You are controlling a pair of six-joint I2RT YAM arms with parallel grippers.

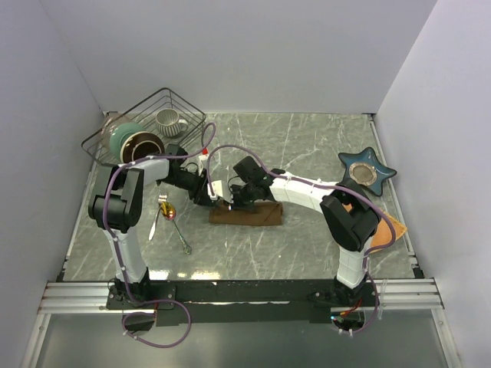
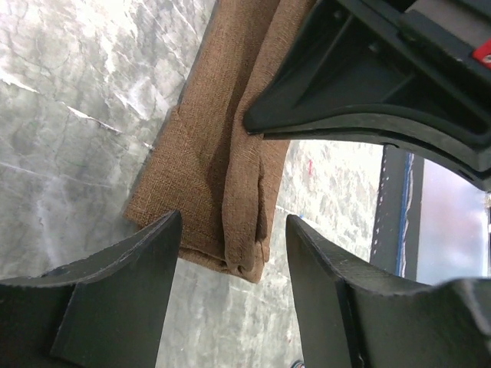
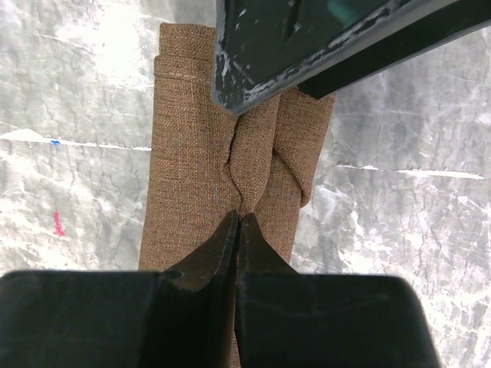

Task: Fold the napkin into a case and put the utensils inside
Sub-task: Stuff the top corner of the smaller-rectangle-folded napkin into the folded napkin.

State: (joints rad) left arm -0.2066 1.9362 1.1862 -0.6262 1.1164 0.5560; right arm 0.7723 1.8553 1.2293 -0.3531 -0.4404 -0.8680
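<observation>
The brown napkin [image 1: 245, 215] lies mid-table, folded into a narrow strip, the case [image 3: 188, 146]. My right gripper [image 3: 239, 218] is shut, pinching a raised ridge of the cloth's top layer near its left end. Just above that end hovers my left gripper [image 2: 232, 218], open, its fingers [image 2: 146, 261] straddling the folded corner without touching it. The right gripper's body [image 2: 368, 92] fills the upper right of the left wrist view. The utensils lie to the left on the table: a spoon with a gold bowl [image 1: 169, 211], a fork [image 1: 182, 238] and a silver handle [image 1: 156, 224].
A black wire basket [image 1: 192, 115] at the back left holds a mug [image 1: 169, 119] and bowls [image 1: 136, 143]. A blue star-shaped dish [image 1: 367, 170] sits at the right. An orange woven mat [image 1: 390, 228] lies beneath the right arm.
</observation>
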